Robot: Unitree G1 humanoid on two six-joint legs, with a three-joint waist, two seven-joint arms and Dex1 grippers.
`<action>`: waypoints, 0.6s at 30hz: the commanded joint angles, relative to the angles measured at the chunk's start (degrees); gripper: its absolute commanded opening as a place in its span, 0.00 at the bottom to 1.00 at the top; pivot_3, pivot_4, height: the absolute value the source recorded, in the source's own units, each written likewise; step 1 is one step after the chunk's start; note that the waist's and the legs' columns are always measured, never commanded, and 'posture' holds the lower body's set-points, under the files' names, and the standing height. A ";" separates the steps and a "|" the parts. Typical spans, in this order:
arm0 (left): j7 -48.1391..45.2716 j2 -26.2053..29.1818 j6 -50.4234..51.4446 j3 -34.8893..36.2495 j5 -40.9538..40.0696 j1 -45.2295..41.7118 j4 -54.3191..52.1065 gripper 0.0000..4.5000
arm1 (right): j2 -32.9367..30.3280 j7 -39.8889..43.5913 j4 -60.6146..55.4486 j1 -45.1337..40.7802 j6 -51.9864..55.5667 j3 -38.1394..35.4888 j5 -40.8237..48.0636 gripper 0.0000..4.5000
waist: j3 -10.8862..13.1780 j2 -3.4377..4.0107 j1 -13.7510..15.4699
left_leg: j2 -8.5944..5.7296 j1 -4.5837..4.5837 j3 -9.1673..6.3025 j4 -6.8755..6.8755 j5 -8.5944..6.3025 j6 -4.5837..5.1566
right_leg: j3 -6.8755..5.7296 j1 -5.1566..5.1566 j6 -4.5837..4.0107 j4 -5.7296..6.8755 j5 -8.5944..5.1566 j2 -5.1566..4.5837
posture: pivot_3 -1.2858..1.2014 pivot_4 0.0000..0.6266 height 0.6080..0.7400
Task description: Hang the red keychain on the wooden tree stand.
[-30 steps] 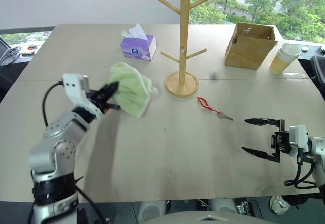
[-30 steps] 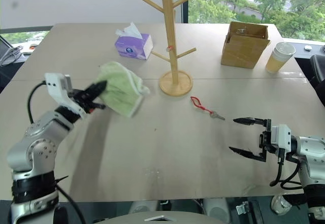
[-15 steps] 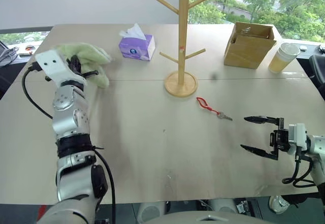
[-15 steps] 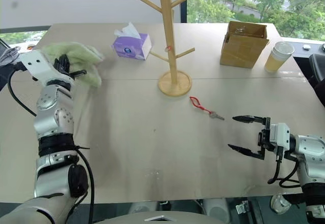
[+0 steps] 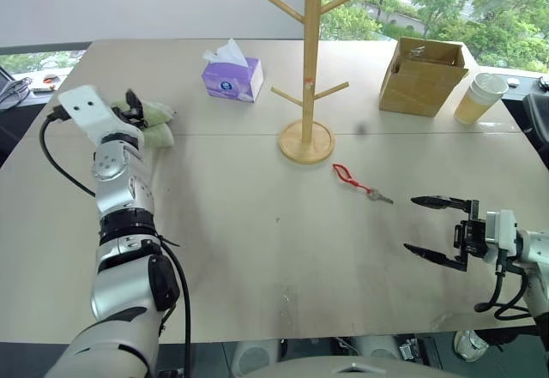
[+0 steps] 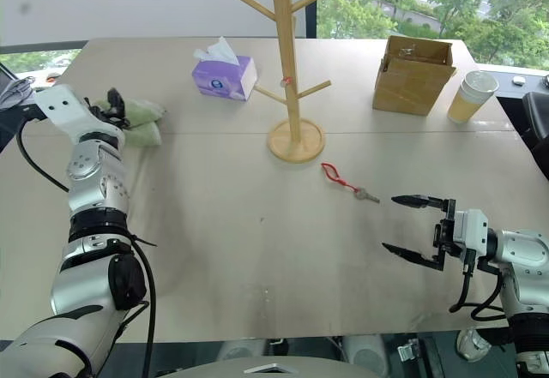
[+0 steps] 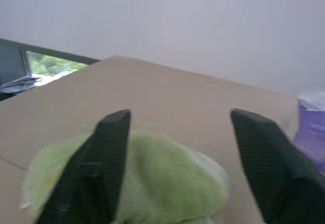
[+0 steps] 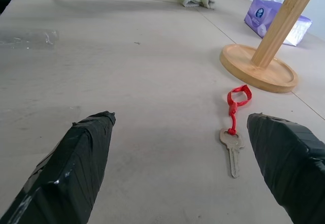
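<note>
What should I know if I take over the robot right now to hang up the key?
Left claw: open, hovering over the green cloth at the table's far left.
Right claw: open, empty, low over the table, pointing toward the red keychain.
Keychain: flat on the table between the right claw and the wooden tree stand. Stand upright, pegs bare.
Done: nothing hung.
Left: pick up the keychain, probably with the right claw, and loop it on a peg.

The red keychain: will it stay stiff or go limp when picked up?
The red keychain would probably go limp: its thin cord lies kinked on the table. Its key would likely hang lowest. It looks light, so a nudge could slide it.
</note>
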 commanded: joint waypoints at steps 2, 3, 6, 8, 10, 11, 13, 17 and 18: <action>-10.97 1.05 4.03 -2.03 -4.03 3.20 -9.10 0.97 | 0.16 -1.23 -1.20 -0.99 0.44 -1.93 1.27 1.00 | 0.00 0.00 -0.08 | 0.02 0.00 0.04 0.00 0.00 0.00 | 0.02 0.00 0.00 0.00 0.00 0.00 | 0.52 0.24 1.00; -13.57 1.05 5.46 -2.60 -5.09 4.32 -11.48 0.97 | 0.29 -1.72 -1.36 -1.22 0.92 -2.04 1.51 1.00 | 0.00 0.00 -0.15 | 0.03 0.01 0.04 0.00 0.00 0.00 | 0.03 0.00 0.00 0.00 0.00 0.00 | 0.52 0.24 1.00; -21.86 1.38 9.69 -5.25 -8.64 8.88 -21.20 0.97 | 0.79 -4.13 -2.51 -2.02 3.58 -2.22 2.26 1.00 | 0.00 0.00 -0.16 | 0.09 0.01 0.02 0.00 0.01 -0.01 | 0.03 -0.01 0.00 0.02 0.00 0.01 | 0.52 0.24 1.00; -26.49 1.95 14.50 -7.10 -11.58 12.44 -28.36 0.97 | 0.83 -5.51 -3.46 -2.52 5.62 -2.40 2.87 1.00 | 0.00 0.00 -0.15 | 0.10 0.01 0.02 0.00 0.01 -0.02 | 0.04 -0.01 -0.01 0.02 0.00 0.01 | 0.52 0.24 1.00; -29.70 2.42 17.99 -8.41 -14.01 15.89 -35.25 0.97 | 0.56 -7.01 -4.80 -2.89 8.22 -2.72 3.51 1.00 | 0.00 0.00 -0.15 | 0.12 0.02 -0.10 0.00 0.01 -0.02 | 0.08 -0.01 0.00 0.03 0.00 0.00 | 0.52 0.24 1.00; -30.98 2.79 20.09 -9.01 -15.30 17.51 -38.46 0.97 | 0.49 -7.76 -5.50 -3.11 9.53 -3.03 4.02 1.00 | 0.00 0.01 -0.14 | 0.13 0.02 -0.15 0.00 0.01 -0.02 | 0.08 -0.01 -0.01 0.03 0.00 0.00 | 0.52 0.24 1.00; -35.06 3.88 24.17 -10.85 -19.08 22.22 -46.89 0.97 | 0.02 -9.85 -7.44 -3.78 13.24 -3.75 5.06 1.00 | 0.00 0.01 -0.11 | 0.14 0.03 -0.19 0.00 0.01 -0.02 | 0.07 -0.01 -0.01 0.03 0.00 0.00 | 0.52 0.24 1.00; -41.01 5.89 27.63 -13.79 -23.09 31.56 -59.39 0.97 | -2.02 -14.99 -11.56 -4.55 23.45 -4.36 6.27 1.00 | 0.00 0.04 -0.16 | 0.17 0.03 -0.18 -0.03 0.00 -0.02 | 0.12 -0.03 -0.02 0.03 -0.01 -0.02 | 0.52 0.24 1.00; -41.87 6.04 26.63 -14.46 -22.32 33.58 -61.27 0.97 | -2.69 -16.86 -12.28 -4.85 26.43 -4.31 5.96 1.00 | -0.01 0.06 -0.15 | 0.17 0.02 -0.21 -0.02 0.00 -0.01 | 0.10 -0.03 -0.02 0.02 -0.01 -0.01 | 0.52 0.24 1.00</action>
